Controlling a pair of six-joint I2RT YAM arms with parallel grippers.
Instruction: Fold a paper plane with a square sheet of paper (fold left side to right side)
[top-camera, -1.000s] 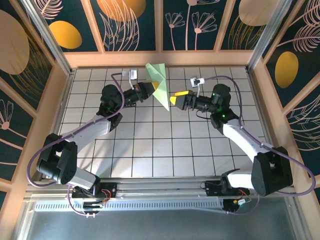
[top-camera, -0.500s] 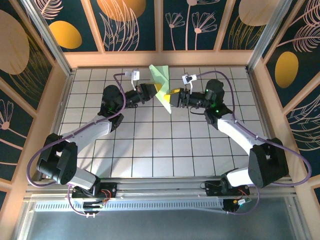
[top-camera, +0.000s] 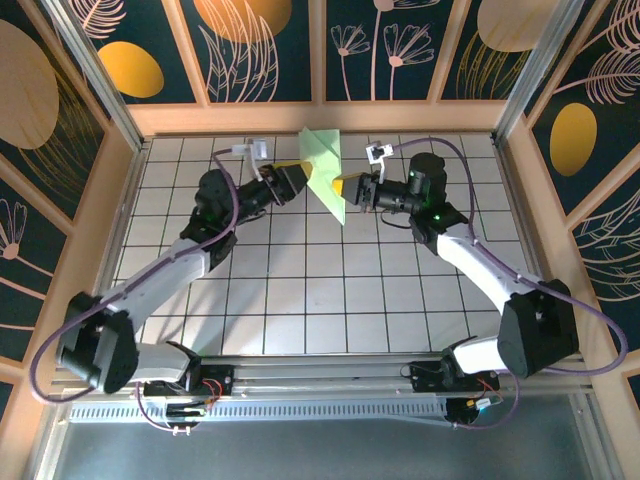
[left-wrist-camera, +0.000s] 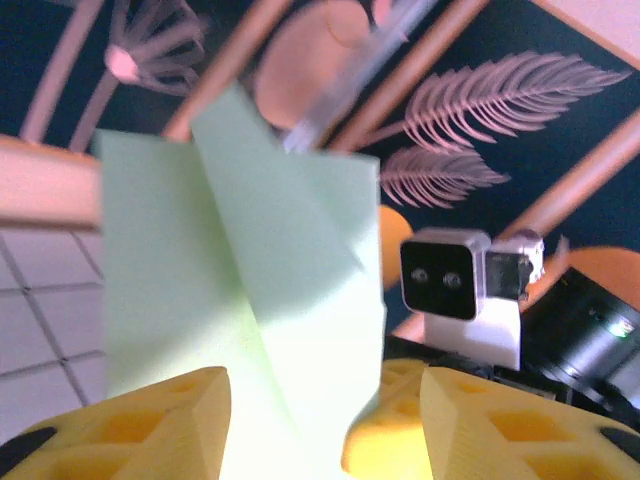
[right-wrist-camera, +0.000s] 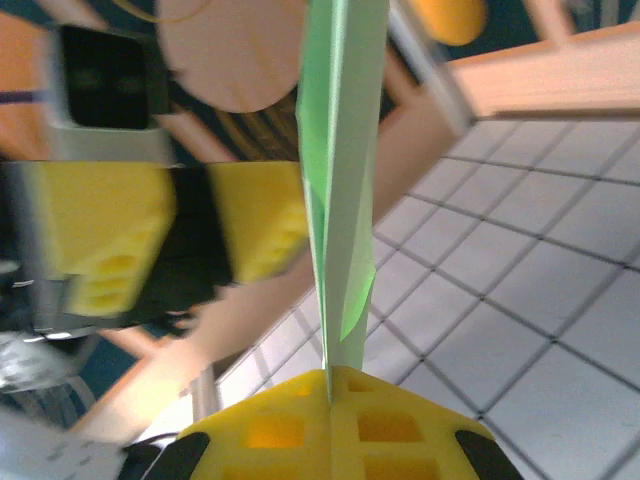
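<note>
- The paper plane (top-camera: 325, 172) is pale green and creased. It stands on edge in the air just in front of the middle of the far wooden rail (top-camera: 420, 117). Its broad end is up by the rail and its point slants down away from it, clear of the white tiled table (top-camera: 300, 290).
- The right gripper (top-camera: 341, 188) reaches in from just right of the rail's middle. It is clenched on the lower part of the plane.
- From the right wrist, that gripper (right-wrist-camera: 330, 385) shows its yellow fingers (right-wrist-camera: 270, 430) pressed flat together. The plane (right-wrist-camera: 335, 150) rises edge-on out of the seam between them, with several layers visible.
- The left gripper (top-camera: 300, 178) comes in from just left of the rail's middle, level with the plane, and its jaws are released.
- From the left wrist, its two yellow fingers (left-wrist-camera: 140, 430) stand well apart around the gripper's centre (left-wrist-camera: 322, 385). The plane (left-wrist-camera: 250, 270) hangs in the gap between them. Whether the paper brushes either finger cannot be told.
- In the right wrist view the left gripper (right-wrist-camera: 195, 240) is blurred. It sits on the side of the plane away from the rail (right-wrist-camera: 560, 70), with a dark gap between its fingers.
- In the left wrist view the right arm's wrist camera (left-wrist-camera: 460, 285), a white box with two lenses, shows just past the plane's right edge.
</note>
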